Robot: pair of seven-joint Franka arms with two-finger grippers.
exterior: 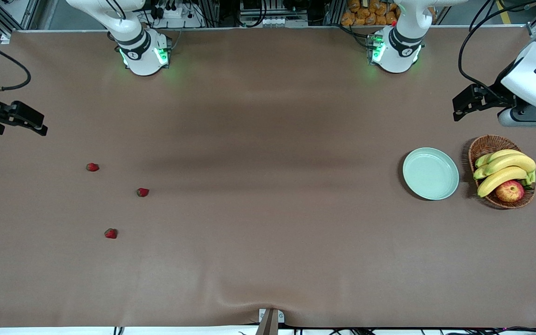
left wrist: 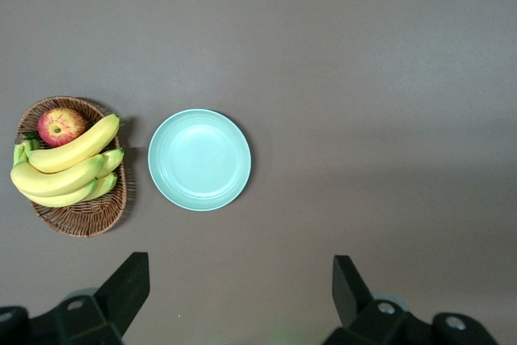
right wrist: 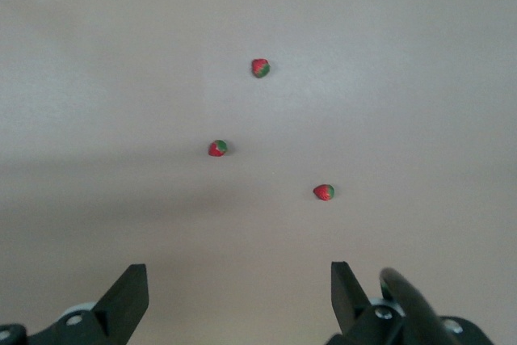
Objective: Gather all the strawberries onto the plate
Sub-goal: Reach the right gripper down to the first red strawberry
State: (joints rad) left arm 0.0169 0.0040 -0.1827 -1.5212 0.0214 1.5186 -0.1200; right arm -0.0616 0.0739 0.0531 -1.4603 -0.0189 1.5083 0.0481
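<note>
strawberries: you've got three loose on the counter (exterior: pixel 268 260) at the right arm's end. One (exterior: pixel 92 167) sits at 10 o'clock of the middle one (exterior: pixel 143 192); third (exterior: pixel 110 233) at 7 o'clock, nearest the front camera.
orientation: too small to call a long axis.
plate (exterior: pixel 431 173): bare, just beside the basket (exterior: pixel 486 148) of bananas (exterior: pixel 505 170) and apple (exterior: pixel 510 190).
left gripper (left wrist: pixel 238 292): fingers wide, over the counter near the plate.
right gripper (right wrist: pixel 238 292): fingers wide, holding nothing, near the strawberries.

strawberries (exterior: pixel 142 192) well apart on bare table, basket (exterior: pixel 486 145) just beside plate (exterior: pixel 431 173)
</note>
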